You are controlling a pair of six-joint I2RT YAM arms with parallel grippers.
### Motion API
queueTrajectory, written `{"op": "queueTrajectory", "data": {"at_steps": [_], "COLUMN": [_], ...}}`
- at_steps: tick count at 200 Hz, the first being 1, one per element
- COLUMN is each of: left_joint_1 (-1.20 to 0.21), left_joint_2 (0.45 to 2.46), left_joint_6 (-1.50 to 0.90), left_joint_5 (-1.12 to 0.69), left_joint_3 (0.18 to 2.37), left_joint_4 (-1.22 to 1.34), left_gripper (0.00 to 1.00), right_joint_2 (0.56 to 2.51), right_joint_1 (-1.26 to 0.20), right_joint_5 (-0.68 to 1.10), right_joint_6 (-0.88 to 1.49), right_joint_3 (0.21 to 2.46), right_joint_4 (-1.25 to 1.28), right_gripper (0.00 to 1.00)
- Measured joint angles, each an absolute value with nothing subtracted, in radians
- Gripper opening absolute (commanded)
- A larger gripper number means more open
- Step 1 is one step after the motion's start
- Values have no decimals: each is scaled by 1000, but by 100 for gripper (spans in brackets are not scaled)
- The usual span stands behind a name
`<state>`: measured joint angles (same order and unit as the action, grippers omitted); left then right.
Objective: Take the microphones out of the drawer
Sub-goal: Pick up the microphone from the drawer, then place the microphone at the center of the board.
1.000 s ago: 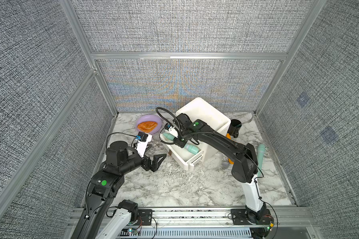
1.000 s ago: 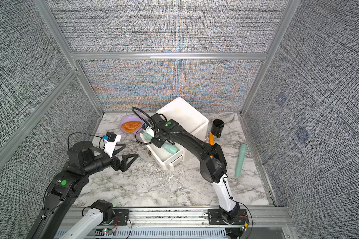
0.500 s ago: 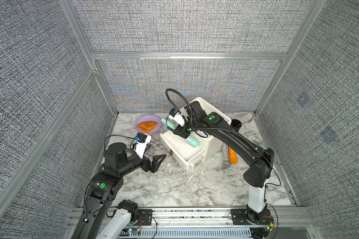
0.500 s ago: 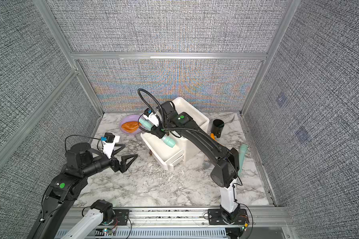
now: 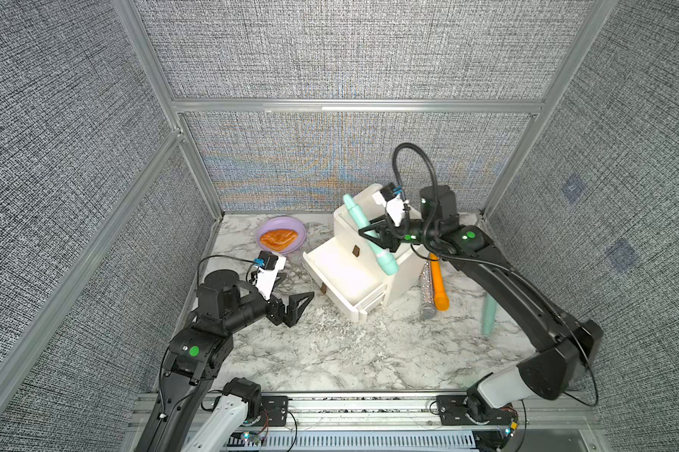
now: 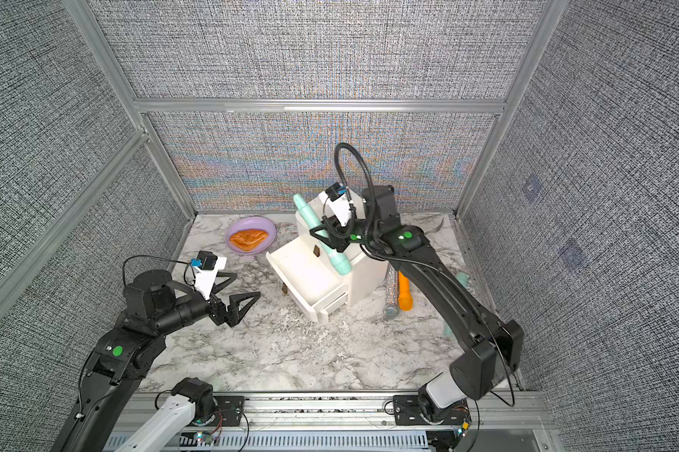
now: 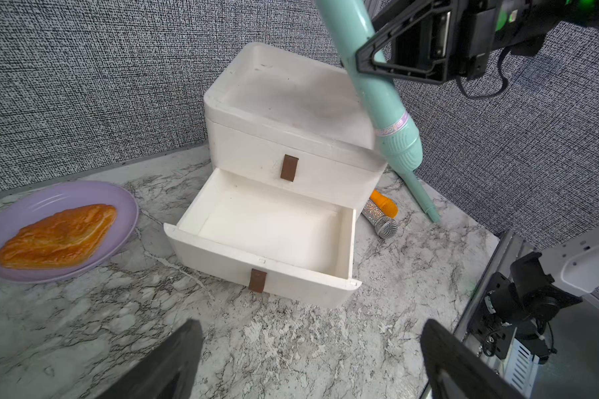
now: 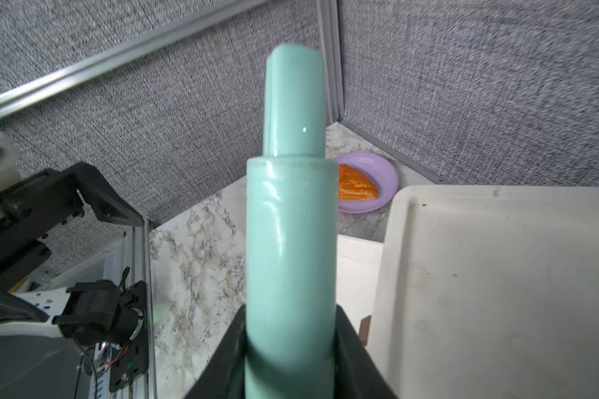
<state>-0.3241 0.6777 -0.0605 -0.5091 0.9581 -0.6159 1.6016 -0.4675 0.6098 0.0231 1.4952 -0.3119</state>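
The mint microphone in my right gripper is smooth, glossy plastic; my fingers are matt black. The white drawer unit looks matt and faintly scuffed, the table is marble-patterned and smooth, the walls rough woven cloth.

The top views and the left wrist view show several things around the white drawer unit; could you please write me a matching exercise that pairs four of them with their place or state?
Things:
1. mint-green microphone
2. lower drawer
3. pastry
4. silver glitter microphone

Places or states:
A. lying on the marble table beside the orange microphone
B. pulled out and empty
C. clamped in the right gripper, off the table
D. resting on the purple plate

Right pairs: 1-C, 2-B, 3-D, 4-A.
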Motion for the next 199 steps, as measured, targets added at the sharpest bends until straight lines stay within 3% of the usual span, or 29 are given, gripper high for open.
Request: {"op": "queueTrajectory", "data": {"at_steps": [38, 103, 199], "left_joint_1": [-324, -324, -324], "left_joint_2": [680, 685, 685], "left_joint_6": [-60, -61, -64], "left_joint_5": [-521, -526, -530], "left_joint_3": [958, 958, 958], "left_joint_4": [-616, -615, -615], "left_gripper": [100, 100, 100], "right_joint_2": [1420, 1277, 1425], "right_joint_1": [-328, 18, 258], "right_joint_5": [590, 459, 404], "right_joint_6": [103, 242, 296], "right_joint_3": [1316, 1030, 794], "right_joint_4": [-225, -175, -86], "right_gripper": [0, 0, 0]}}
